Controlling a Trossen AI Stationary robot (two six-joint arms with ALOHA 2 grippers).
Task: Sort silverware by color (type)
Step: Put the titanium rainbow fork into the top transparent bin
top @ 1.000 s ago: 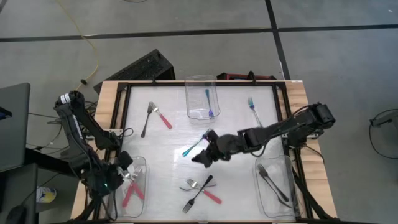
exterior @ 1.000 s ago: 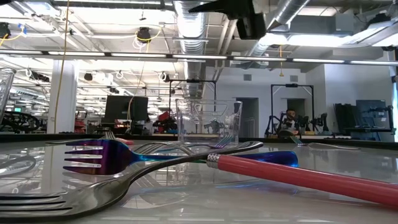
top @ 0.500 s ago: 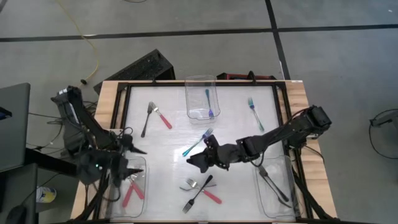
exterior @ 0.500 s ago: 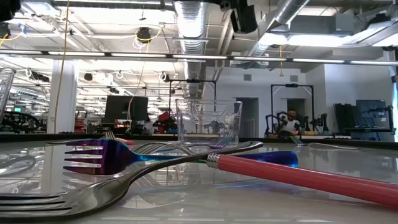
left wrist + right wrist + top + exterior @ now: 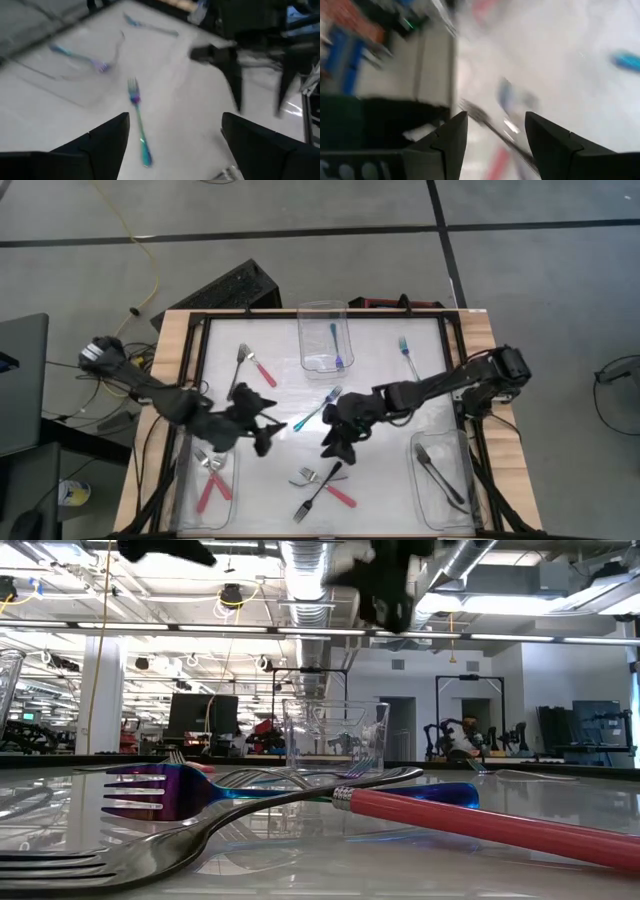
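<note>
Both grippers hover open over the table's middle, holding nothing. My left gripper is just left of a blue-handled fork, which lies flat ahead of its fingers in the left wrist view. My right gripper hangs just beyond a small cluster by the near edge: a black fork, a red-handled fork and a third fork. The right wrist view shows that dark fork, blurred. Farther off lie a red-handled fork, a dark fork and a blue-handled fork.
Three clear bins stand on the table: a far-centre bin with a blue fork, a near-left bin with red-handled forks, a near-right bin with black forks. A black frame rims the table. The two grippers are close together.
My left gripper has swung quickly from over the near-left bin toward the table's right, and now hangs beside the blue-handled fork. My right gripper has sunk slightly, still beside that fork, just beyond the fork cluster. No fork has moved.
</note>
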